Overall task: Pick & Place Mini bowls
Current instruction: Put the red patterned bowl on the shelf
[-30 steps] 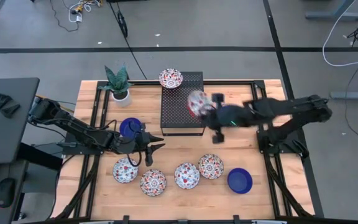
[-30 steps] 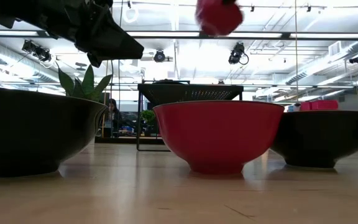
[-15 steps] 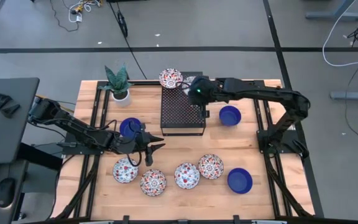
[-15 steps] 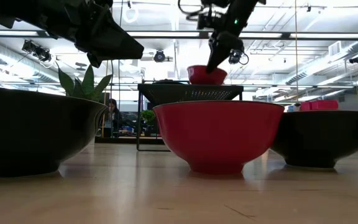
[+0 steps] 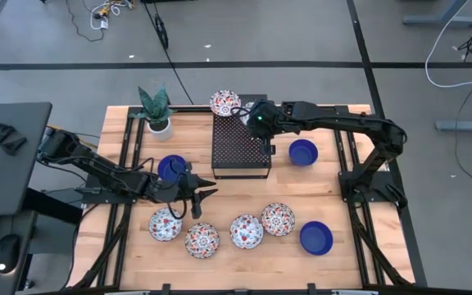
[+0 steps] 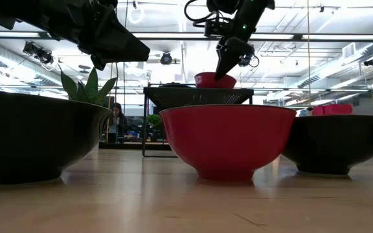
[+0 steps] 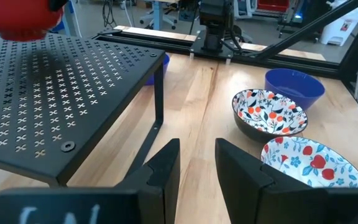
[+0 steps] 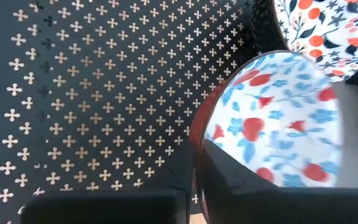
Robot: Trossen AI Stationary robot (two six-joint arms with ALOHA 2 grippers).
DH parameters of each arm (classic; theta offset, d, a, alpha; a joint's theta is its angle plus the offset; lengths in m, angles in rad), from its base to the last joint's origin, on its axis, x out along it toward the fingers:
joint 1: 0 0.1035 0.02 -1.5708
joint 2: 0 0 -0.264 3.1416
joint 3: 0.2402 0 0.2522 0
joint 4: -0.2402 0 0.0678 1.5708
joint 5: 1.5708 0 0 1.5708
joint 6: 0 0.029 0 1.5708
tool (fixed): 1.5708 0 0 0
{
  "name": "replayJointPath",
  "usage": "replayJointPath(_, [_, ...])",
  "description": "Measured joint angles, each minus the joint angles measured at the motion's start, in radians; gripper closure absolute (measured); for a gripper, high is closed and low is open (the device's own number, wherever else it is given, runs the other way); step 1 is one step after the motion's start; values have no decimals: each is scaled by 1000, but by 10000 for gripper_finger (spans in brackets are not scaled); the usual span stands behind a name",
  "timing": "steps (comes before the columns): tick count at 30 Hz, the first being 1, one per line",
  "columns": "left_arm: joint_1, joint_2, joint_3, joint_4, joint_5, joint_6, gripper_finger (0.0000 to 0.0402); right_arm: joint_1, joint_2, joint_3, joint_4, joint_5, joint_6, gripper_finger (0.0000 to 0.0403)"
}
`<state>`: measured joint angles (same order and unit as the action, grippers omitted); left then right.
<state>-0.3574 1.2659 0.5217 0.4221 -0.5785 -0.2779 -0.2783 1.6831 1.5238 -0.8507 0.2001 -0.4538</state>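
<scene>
The right claw (image 5: 250, 115) sits over the back of the black box (image 5: 240, 146), its fingers at the rim of a floral bowl (image 8: 272, 112) held just above the perforated top. The left claw (image 5: 203, 190), fingers apart and empty, hangs above the surface (image 5: 244, 192) beside a blue bowl (image 5: 171, 168), four floral bowls and another blue one lining the near edge. Farther off stand a third blue bowl (image 5: 302, 152), one more floral bowl (image 5: 224, 102) on the box's back corner, and a plant (image 5: 156, 109); the arm hides most of the held bowl from above.
</scene>
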Motion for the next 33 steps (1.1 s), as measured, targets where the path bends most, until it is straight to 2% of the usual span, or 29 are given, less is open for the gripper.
replayJointPath(16, [0,0,0,0,5,-5,296,0,0,0,-16,-10,3,362])
replayJointPath(27, [0,0,0,0,25,-5,296,0,0,0,6,-9,9,258])
replayJointPath(33, [0,0,0,0,26,-5,296,9,-4,0,5,5,60,235])
